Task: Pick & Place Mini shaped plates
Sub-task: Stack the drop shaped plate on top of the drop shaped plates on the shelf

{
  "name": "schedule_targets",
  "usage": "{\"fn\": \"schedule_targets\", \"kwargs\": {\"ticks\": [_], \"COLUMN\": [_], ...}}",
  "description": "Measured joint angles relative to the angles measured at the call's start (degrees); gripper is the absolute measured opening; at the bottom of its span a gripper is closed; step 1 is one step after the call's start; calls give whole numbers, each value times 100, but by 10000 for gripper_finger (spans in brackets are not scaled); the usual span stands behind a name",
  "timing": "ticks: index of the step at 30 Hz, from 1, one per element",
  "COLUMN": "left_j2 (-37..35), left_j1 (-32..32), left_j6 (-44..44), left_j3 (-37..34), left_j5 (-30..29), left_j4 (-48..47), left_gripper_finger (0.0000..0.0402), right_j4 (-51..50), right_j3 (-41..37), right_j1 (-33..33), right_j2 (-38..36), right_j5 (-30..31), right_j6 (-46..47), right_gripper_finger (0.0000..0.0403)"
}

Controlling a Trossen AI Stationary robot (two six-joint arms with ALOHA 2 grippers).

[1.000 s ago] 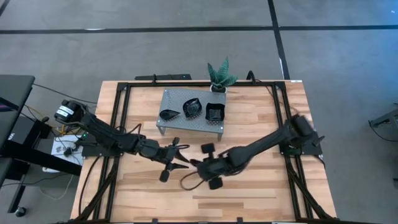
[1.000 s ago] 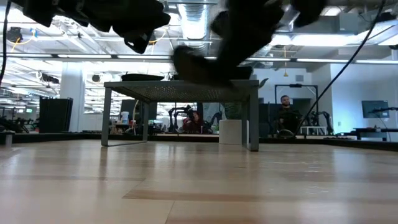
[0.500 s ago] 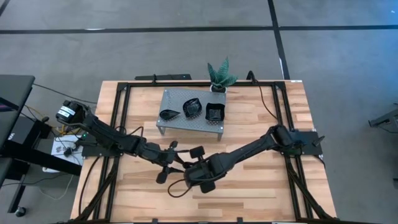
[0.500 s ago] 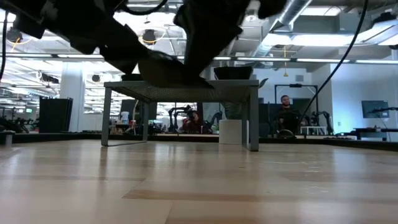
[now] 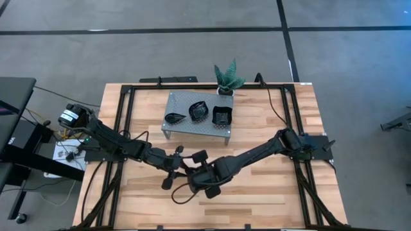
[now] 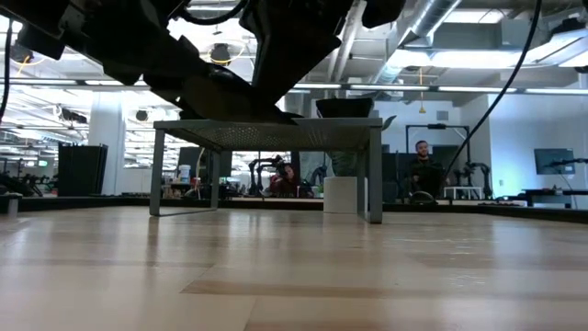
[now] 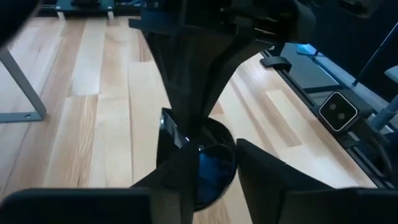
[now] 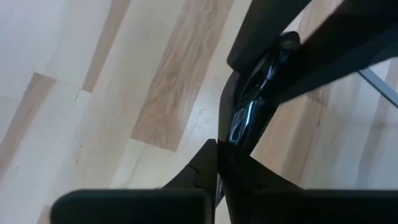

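Both arms stretch low over the table's (image 5: 270, 192) middle, meeting in front of the grey stand (image 5: 196, 122); the left arm reaches in from the left edge, the right arm slants across from the right edge; the right gripper (image 8: 219, 152) is pinched tight on the rim of a glossy black plate (image 7: 211, 165) held above the wood; the left gripper (image 7: 211, 168) straddles that same plate, its fingers (image 7: 264, 171) parted on either side; three more plates (image 5: 198, 113) sit atop the stand, with a potted plant (image 5: 227, 78) behind it.
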Motion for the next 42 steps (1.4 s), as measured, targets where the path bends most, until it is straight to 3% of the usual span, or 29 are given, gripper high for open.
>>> {"fn": "schedule_targets", "kwargs": {"ticks": [11, 18, 23, 34, 42], "left_j2": [0, 0, 153, 1512, 2004], "left_j1": [0, -1, 0, 242, 686], "left_j6": [0, -360, 209, 2582, 2855], "left_j3": [0, 2, 2, 11, 351], "left_j5": [-1, -1, -34, -392, -117], "left_j4": [-45, -433, -506, 574, 629], "left_gripper_finger": [8, 9, 36, 159, 170], "right_j4": [83, 39, -100, -709, -762], "right_j3": [0, 0, 0, 0, 0], "right_j1": [-161, -183, -49, 386, 575], "right_j2": [-2, -2, -4, -227, -256], "right_j5": [8, -9, -29, 20, 15], "right_j6": [-12, 267, 587, 1159, 1473], "right_gripper_finger": [57, 70, 71, 71, 71]}}
